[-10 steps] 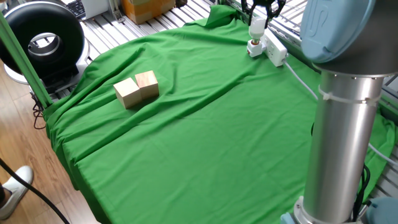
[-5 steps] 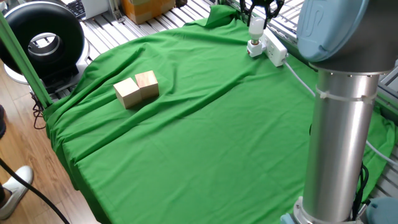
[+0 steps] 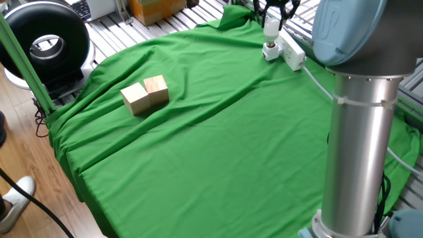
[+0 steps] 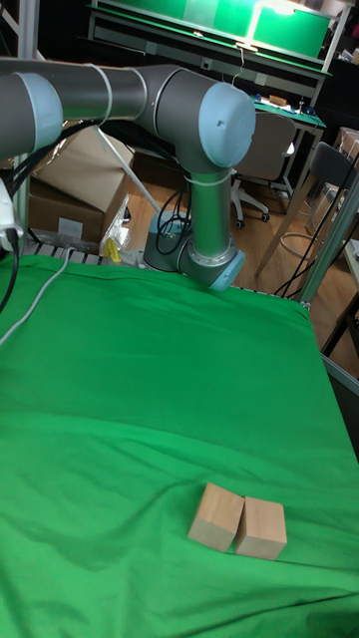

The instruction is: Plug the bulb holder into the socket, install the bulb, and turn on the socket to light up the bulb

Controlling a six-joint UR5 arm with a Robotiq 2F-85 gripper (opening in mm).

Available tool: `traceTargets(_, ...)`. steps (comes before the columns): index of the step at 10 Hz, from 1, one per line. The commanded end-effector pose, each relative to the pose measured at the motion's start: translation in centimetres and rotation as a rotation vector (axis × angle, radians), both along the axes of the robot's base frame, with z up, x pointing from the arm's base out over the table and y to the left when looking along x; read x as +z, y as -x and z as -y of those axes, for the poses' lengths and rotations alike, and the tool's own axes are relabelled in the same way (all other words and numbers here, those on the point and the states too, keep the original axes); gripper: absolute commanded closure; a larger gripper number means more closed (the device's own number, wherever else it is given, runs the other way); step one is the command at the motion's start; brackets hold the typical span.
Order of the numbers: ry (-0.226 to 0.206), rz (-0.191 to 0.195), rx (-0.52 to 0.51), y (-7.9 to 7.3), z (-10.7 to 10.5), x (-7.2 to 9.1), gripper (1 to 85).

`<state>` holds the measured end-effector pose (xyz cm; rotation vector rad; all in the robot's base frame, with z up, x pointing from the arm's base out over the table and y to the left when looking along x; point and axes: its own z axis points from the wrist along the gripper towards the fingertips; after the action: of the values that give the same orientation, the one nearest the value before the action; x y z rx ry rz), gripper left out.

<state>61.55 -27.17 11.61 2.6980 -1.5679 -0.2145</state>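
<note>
At the table's far right corner lies the white socket (image 3: 292,53), a power strip whose white cable (image 3: 322,86) trails toward the arm. The small white bulb holder (image 3: 269,51) sits at the strip's left end, on the socket. The white bulb (image 3: 271,28) stands upright directly above the holder, with its base at the holder's opening. My gripper (image 3: 273,16) comes down from above with its black fingers on either side of the bulb's dome, shut on it. The tall fixed view shows the arm, the cable and the two wooden blocks.
Two wooden blocks (image 3: 145,94) lie side by side on the green cloth (image 3: 218,145) at the left, also seen as blocks (image 4: 237,520). My arm's thick grey column (image 3: 357,152) fills the right foreground. A black round device (image 3: 46,43) stands off the table's left.
The arm's large near joint has shifted slightly to the left. The gripper, the bulb and the holder stay at almost the same place.
</note>
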Motion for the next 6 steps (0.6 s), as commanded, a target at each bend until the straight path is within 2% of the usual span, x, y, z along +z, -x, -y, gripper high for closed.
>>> traceTargets(1, -0.011, -0.007, -0.006, -0.01, -0.45, -0.15, 84.7)
traceTargets(6, -0.008, -0.024, -0.016, 0.12, -0.01, -0.67, 84.7)
